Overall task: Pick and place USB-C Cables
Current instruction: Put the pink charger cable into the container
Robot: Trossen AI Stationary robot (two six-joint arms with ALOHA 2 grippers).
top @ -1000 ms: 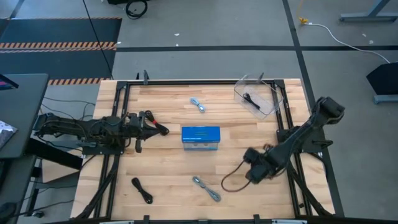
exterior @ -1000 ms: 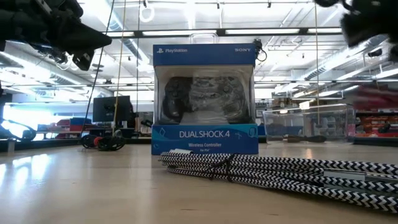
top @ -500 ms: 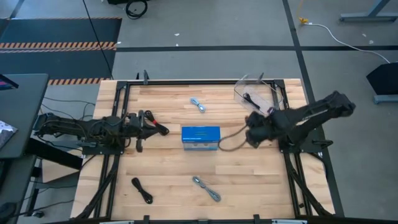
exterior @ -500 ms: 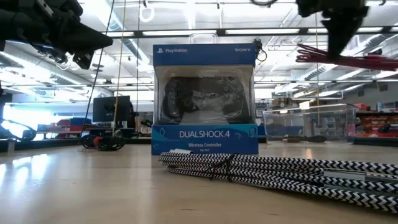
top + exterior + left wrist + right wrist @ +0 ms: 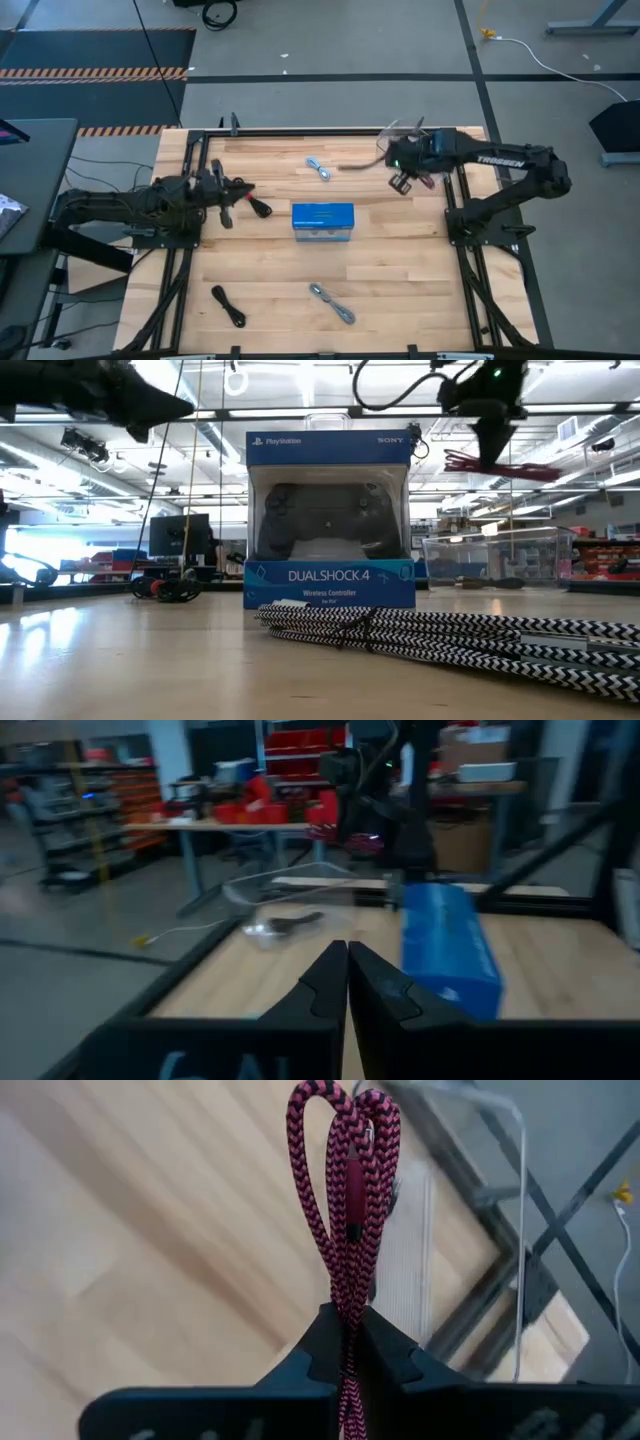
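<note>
My right gripper (image 5: 403, 180) is shut on a red-and-black braided USB-C cable (image 5: 347, 1170) and hangs in the air over the near left part of the clear plastic bin (image 5: 432, 150). In the low view the red bundle (image 5: 500, 465) sticks out below that gripper (image 5: 495, 440). A black cable (image 5: 295, 923) lies in the bin (image 5: 290, 900). A pale blue cable (image 5: 318, 168), a silver-grey one (image 5: 333, 302) and a black one (image 5: 228, 305) lie flat on the table. My left gripper (image 5: 246, 186) is shut, holds nothing and hovers at the table's left. My right gripper pinches the folded red cable bundle (image 5: 347, 1305) between its two fingers, several strands together. The looped end (image 5: 345, 1140) sticks out past the fingertips. The fingers slant downward from above. The cable is lifted clear of the table.
A blue controller box (image 5: 322, 222) stands upright in the middle of the table. A black frame (image 5: 455, 200) runs along the table's sides. The zigzag silver-grey cable (image 5: 450, 635) lies close in front of the low camera.
My right gripper has swung from the table's near right part toward the far edge and upward. It has carried the red cable clear of the table to above the bin, staying shut on it. My left gripper has risen a little and rolled slightly.
</note>
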